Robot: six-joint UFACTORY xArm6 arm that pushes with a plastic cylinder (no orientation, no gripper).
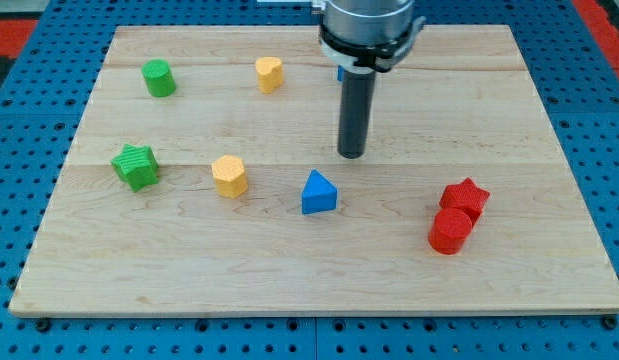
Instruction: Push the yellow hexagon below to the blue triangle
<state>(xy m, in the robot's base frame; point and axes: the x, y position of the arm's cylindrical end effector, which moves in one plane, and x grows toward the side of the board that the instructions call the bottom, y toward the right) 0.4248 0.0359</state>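
The wooden board (549, 120) held 8 blocks. My tip (352, 155) had no jaws and touched nothing. The blue triangle (318, 193) sat just below-left of my tip. The yellow hexagon (229, 175) sat farther left of it.

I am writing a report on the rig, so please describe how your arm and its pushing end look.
My arm ends in a round grey metal housing with a black ring beneath it. A straight, dark cylindrical rod hangs from it, ending at my tip. A small blue block shows behind the rod's top. No cables or markings are visible.
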